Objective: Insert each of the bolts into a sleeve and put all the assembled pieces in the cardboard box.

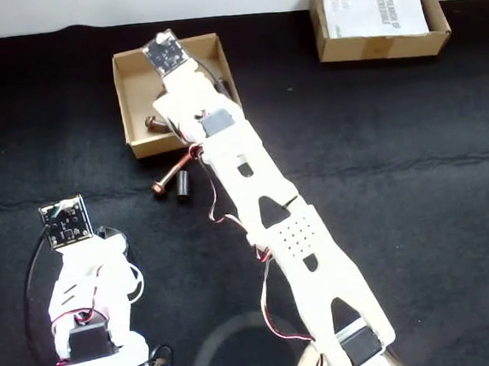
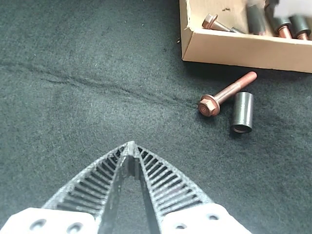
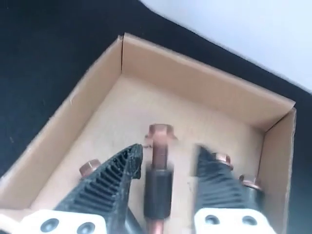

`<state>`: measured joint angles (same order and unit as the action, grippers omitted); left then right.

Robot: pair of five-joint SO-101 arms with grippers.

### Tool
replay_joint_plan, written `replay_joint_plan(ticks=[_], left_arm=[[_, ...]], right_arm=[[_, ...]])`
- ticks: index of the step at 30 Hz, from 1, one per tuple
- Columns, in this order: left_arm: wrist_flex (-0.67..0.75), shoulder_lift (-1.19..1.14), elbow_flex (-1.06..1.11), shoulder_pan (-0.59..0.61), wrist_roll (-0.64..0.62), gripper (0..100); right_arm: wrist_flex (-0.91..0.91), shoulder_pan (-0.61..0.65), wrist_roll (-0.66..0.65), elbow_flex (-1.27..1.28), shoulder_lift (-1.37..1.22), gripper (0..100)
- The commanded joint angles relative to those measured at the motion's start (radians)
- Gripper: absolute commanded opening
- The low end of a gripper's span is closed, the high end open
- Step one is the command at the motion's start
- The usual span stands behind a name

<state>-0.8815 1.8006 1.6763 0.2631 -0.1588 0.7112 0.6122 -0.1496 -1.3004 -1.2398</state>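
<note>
The right pincer (image 3: 169,151) hangs inside the box (image 1: 138,89), which sits far and left of centre on the black bench (image 1: 415,177). Its fingers are spread apart. An assembled piece (image 3: 159,183), a bolt pushed through a dark sleeve, lies between them, and there is a clear gap on at least one side. Three more bolt heads (image 3: 90,168) show on the box floor around it.

Just near of the box, a loose bolt (image 2: 226,93) and an empty sleeve (image 2: 242,113) lie on the bench, side by side and close together.

The left pincer (image 2: 130,146) is at the near left, well apart from them. Its fingers are clenched together on nothing.

A second box (image 1: 382,47) holding a paper (image 1: 375,10) sits at the far right.
</note>
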Motion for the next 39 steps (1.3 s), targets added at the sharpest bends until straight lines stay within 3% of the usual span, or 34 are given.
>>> replay_joint_plan(ticks=[1, 7, 24, 32, 39], left_arm=[[-0.003, 0.002, 0.019, -0.007, 0.008, 1], [-0.003, 0.002, 0.019, -0.007, 0.009, 1], [-0.003, 0.002, 0.019, -0.007, 0.009, 1], [-0.005, 0.002, 0.019, -0.01, 0.009, 1], [-0.006, 0.002, 0.019, -0.01, 0.009, 1]], right_arm=[[0.021, 0.005, -0.012, -0.061, 0.031, 25.3], [0.199, 0.005, -0.012, -0.061, 0.15, 25.3], [1.026, 0.147, 0.023, -0.061, 0.504, 25.3], [1.053, 0.163, 0.287, -0.047, 0.507, 25.3], [1.053, 0.148, 0.419, -0.047, 0.354, 25.2]])
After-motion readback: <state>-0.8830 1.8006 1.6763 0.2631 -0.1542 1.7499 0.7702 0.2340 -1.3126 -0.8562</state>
